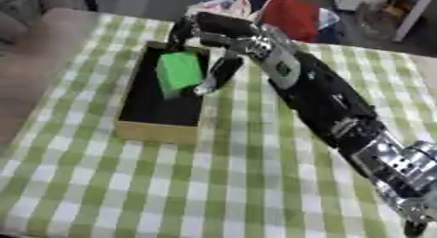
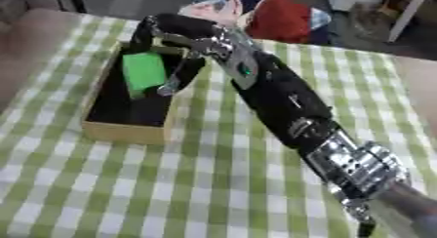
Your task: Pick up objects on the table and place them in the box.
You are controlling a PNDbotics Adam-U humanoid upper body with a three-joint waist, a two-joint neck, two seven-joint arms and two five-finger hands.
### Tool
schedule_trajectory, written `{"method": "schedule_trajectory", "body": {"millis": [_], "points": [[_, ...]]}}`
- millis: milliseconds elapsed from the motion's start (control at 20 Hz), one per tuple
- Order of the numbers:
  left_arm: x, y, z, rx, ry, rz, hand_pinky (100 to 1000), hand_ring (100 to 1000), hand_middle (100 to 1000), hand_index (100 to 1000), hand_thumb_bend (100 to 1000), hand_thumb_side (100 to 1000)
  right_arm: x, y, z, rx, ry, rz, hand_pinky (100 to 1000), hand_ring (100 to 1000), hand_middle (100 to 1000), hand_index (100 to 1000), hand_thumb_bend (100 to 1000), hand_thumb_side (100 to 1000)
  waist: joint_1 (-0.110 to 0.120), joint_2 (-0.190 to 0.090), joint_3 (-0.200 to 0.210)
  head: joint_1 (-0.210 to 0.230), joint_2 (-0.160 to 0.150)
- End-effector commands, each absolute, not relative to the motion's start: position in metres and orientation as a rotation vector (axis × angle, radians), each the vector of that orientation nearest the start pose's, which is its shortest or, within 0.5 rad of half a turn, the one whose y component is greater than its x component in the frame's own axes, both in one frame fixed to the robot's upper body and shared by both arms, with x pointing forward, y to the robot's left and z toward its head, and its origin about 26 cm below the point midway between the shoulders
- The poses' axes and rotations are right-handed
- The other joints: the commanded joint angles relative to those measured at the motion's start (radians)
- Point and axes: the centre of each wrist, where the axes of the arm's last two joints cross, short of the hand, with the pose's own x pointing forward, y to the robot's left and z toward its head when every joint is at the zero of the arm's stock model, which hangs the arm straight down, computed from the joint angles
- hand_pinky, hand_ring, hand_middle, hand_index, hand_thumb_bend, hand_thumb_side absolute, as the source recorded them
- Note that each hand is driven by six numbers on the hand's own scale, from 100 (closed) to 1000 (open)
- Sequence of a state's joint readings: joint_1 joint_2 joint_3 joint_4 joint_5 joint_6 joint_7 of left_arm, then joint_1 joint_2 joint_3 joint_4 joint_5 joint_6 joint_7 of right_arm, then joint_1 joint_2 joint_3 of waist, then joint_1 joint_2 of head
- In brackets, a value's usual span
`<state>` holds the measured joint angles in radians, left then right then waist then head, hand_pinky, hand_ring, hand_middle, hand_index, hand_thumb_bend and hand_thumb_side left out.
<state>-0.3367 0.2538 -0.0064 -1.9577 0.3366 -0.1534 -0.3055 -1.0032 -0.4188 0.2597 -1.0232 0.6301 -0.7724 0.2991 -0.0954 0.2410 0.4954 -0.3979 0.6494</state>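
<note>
A green block point(image 1: 178, 72) hangs tilted above the wooden box point(image 1: 159, 131), which has a dark interior and sits at the table's far left. My right hand point(image 1: 224, 36) reaches over the box from the right. Its fingers point(image 1: 177, 33) curl down over the block's far end, and its thumb point(image 1: 217, 75) lies against the block's right side. The hand is shut on the block. The black and silver right arm point(image 1: 328, 103) crosses the table from the lower right corner. My left hand is not visible in either view.
The table carries a green and white checked cloth point(image 1: 170, 183). A red object point(image 1: 292, 16) and some pale pink and white things point(image 2: 213, 8) sit past the far edge. The cloth's left edge point(image 1: 34, 105) runs close beside the box.
</note>
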Motion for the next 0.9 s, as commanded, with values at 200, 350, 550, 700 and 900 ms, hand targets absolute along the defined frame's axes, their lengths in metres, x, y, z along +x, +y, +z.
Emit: {"method": "schedule_trajectory", "body": {"millis": [200, 350, 550, 700, 900], "points": [[0.306, 0.243, 0.209, -0.488, -2.412, -0.477, 723, 558, 575, 726, 100, 725, 0.478, -0.215, 0.228, 0.638, 2.381, -2.22, 670, 796, 612, 738, 455, 336, 0.013, -0.017, 0.005, -0.026, -0.012], [0.306, 0.243, 0.21, -0.488, -2.413, -0.478, 723, 558, 576, 727, 100, 722, 0.479, -0.216, 0.222, 0.664, 2.326, -2.263, 719, 865, 759, 896, 501, 517, 0.012, -0.02, -0.002, -0.021, -0.014], [0.306, 0.243, 0.21, -0.487, -2.411, -0.479, 723, 559, 576, 728, 100, 721, 0.481, -0.221, 0.22, 0.727, 2.377, -2.231, 745, 905, 828, 939, 561, 610, 0.014, -0.023, -0.009, -0.019, -0.015], [0.306, 0.244, 0.209, -0.483, -2.408, -0.479, 724, 560, 577, 729, 100, 722, 0.48, -0.223, 0.222, 0.764, 2.418, -2.176, 765, 925, 856, 949, 609, 646, 0.017, -0.026, -0.018, -0.017, -0.013], [0.305, 0.246, 0.207, -0.474, -2.402, -0.48, 724, 560, 577, 730, 100, 722, 0.478, -0.228, 0.228, 0.793, 2.479, -2.106, 767, 938, 855, 951, 603, 603, 0.022, -0.03, -0.037, -0.009, -0.008]]}}
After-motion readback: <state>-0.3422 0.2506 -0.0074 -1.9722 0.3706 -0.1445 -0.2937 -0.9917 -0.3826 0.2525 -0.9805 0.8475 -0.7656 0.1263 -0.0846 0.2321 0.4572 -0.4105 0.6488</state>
